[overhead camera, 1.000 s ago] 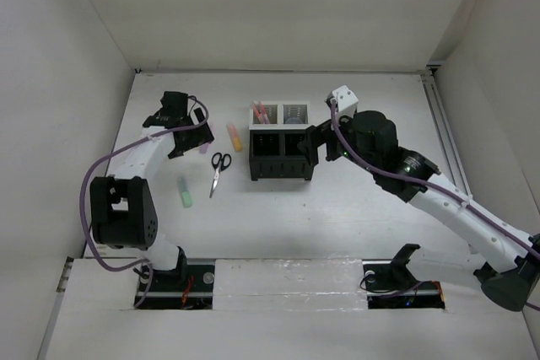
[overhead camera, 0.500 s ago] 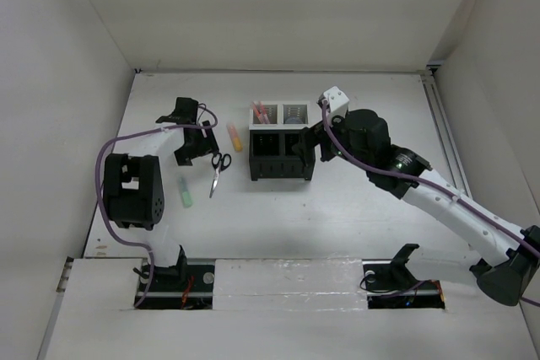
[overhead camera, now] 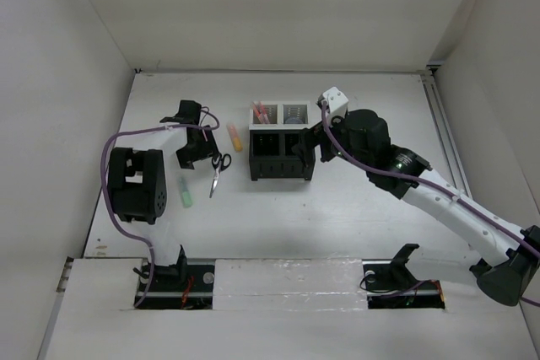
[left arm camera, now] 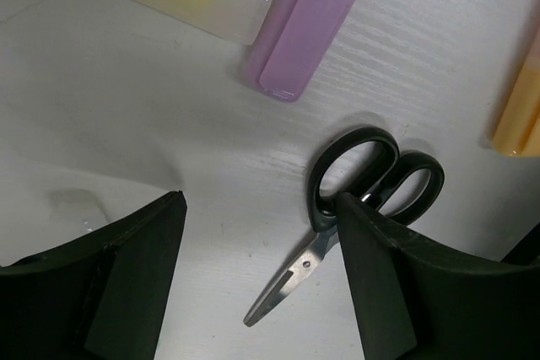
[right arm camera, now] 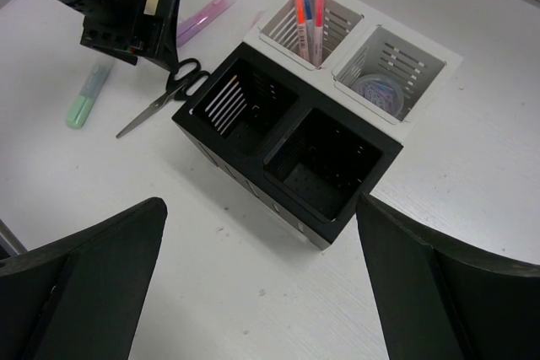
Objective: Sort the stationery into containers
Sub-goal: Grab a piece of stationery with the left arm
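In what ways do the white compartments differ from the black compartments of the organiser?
The white compartments look smaller than the black compartments. The white compartments hold pens and a round grey item; the black compartments are empty. Both pairs are square, slotted, and joined in one block.

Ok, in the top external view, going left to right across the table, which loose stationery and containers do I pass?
green highlighter → black-handled scissors → orange highlighter → organiser block. The pens stand inside the block's span, so they are left out.
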Robot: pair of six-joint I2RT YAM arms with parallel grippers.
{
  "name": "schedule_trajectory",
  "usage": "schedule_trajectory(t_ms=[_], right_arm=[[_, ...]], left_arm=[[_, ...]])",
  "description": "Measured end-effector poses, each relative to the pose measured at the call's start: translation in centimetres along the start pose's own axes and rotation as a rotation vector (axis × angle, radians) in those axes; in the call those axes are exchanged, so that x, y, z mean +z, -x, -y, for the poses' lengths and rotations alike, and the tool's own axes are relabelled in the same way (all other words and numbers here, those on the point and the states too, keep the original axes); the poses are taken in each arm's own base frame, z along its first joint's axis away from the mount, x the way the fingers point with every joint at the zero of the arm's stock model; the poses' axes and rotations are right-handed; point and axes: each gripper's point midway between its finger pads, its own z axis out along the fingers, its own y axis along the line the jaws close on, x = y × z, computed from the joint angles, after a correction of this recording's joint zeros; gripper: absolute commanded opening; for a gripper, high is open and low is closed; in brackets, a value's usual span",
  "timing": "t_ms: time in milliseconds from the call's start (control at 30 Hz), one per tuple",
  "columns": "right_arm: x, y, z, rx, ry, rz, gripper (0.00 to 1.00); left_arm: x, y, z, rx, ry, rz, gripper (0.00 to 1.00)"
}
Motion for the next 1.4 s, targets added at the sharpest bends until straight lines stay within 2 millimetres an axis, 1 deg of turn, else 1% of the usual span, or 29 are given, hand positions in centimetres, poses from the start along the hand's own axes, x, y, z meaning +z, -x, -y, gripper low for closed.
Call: schedule_trajectory(t_ms=[133, 433, 467, 533, 567, 667, 733, 767, 900, 1000, 1067, 1167, 1200, 1267, 1300, 1333, 1400], right_arm=[[0.0, 0.0, -0.1, 0.0, 0.003, 0.0, 1.0], [-0.2, 0.0, -0.1, 0.0, 0.004, 0.003, 1.0], [-0.2, 0.1, -0.1, 0.0, 0.004, 0.004, 1.0], [-0.3, 0.2, -0.1, 0.0, 0.005, 0.008, 1.0], [-0.4, 0.2, -0.1, 0.001, 0.005, 0.01, 1.0], [-0.6, 0.5, 0.1, 0.003, 0.001, 0.019, 1.0], [-0.7, 0.6, 0.1, 0.003, 0.001, 0.024, 1.0], [-0.8, 0.7, 0.1, 0.003, 0.001, 0.025, 1.0], [-1.0, 0.8, 0.1, 0.004, 0.001, 0.032, 1.0], [-1.1, 1.0, 0.1, 0.004, 0.002, 0.037, 1.0], [-1.1, 1.0, 0.3, 0.005, -0.001, 0.039, 1.0], [-1.2, 1.1, 0.4, 0.007, -0.005, 0.039, 1.0], [-1.2, 1.1, 0.5, 0.008, -0.008, 0.04, 1.0], [-1.2, 1.1, 0.5, 0.008, -0.008, 0.04, 1.0], [-1.2, 1.1, 0.5, 0.008, -0.008, 0.04, 1.0], [-1.2, 1.1, 0.5, 0.008, -0.008, 0.04, 1.0], [-1.2, 1.1, 0.5, 0.008, -0.008, 0.04, 1.0]], left_arm=[[0.7, -0.5, -0.2, -0.002, 0.013, -0.022, 0.67], [0.8, -0.3, -0.4, -0.015, 0.026, -0.018, 0.65], [0.8, -0.3, -0.4, -0.017, 0.029, -0.016, 0.62], [0.8, -0.3, -0.6, -0.021, 0.041, -0.014, 0.61], [0.9, -0.3, -0.7, -0.023, 0.049, -0.014, 0.59], [0.9, -0.3, -1.0, -0.027, 0.066, -0.012, 0.57], [0.9, -0.2, -1.1, -0.03, 0.073, -0.011, 0.53], [1.0, -0.2, -1.2, -0.031, 0.079, -0.011, 0.49], [1.0, -0.2, -1.5, -0.033, 0.101, -0.012, 0.4], [1.0, -0.3, -1.6, -0.035, 0.103, -0.013, 0.31], [1.0, -0.2, -1.5, -0.036, 0.102, -0.012, 0.3], [1.1, -0.2, -1.5, -0.037, 0.101, -0.012, 0.24], [1.1, -0.2, -1.4, -0.038, 0.1, -0.012, 0.18], [1.1, -0.2, -1.4, -0.039, 0.101, -0.013, 0.1], [1.1, -0.1, -1.4, -0.039, 0.102, -0.012, 0.03], [1.2, -0.2, -1.4, -0.039, 0.103, -0.013, 0.0], [1.1, -0.1, -1.4, -0.037, 0.103, -0.013, 0.0]])
